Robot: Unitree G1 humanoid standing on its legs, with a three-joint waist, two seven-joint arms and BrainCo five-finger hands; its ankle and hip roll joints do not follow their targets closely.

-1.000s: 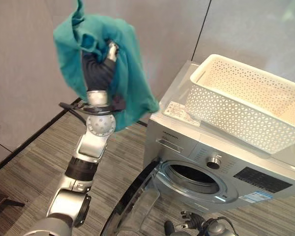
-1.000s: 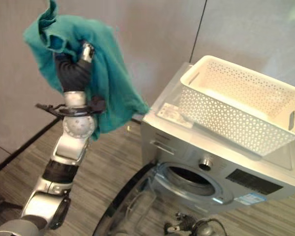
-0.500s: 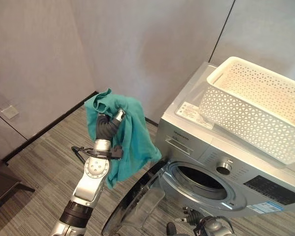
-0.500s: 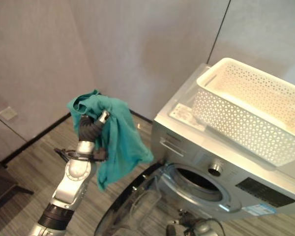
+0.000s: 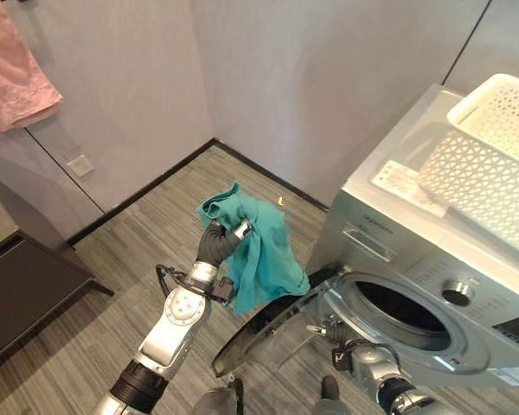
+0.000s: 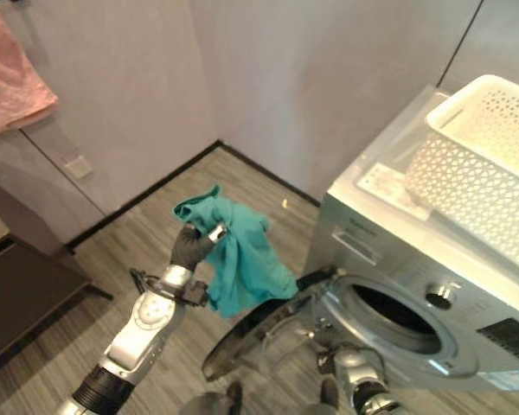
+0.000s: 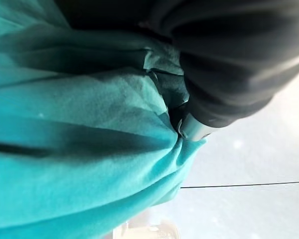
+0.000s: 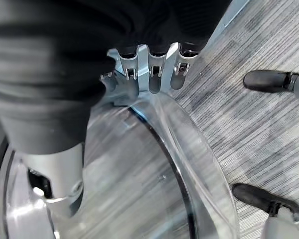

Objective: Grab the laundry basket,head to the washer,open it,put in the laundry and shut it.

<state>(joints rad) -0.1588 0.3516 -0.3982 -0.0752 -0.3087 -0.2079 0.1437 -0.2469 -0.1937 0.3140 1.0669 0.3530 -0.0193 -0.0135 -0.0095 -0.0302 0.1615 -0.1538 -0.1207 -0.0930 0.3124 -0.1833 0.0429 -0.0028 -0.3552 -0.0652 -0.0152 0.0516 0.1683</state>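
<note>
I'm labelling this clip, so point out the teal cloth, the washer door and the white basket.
teal cloth [image 5: 264, 259], left eye view, hanging middle fold.
washer door [image 5: 268, 339], left eye view, open glass pane.
white laundry basket [image 6: 476, 177], right eye view, perforated side wall.

White basket [image 6: 493, 164] atop washer [image 6: 389, 259]

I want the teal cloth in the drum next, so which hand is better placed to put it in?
The left. The left hand is already closed around the teal cloth, held up beside the washer, whose door hangs open. The right hand is low, curled over the door's rim, so it looks occupied.
</note>
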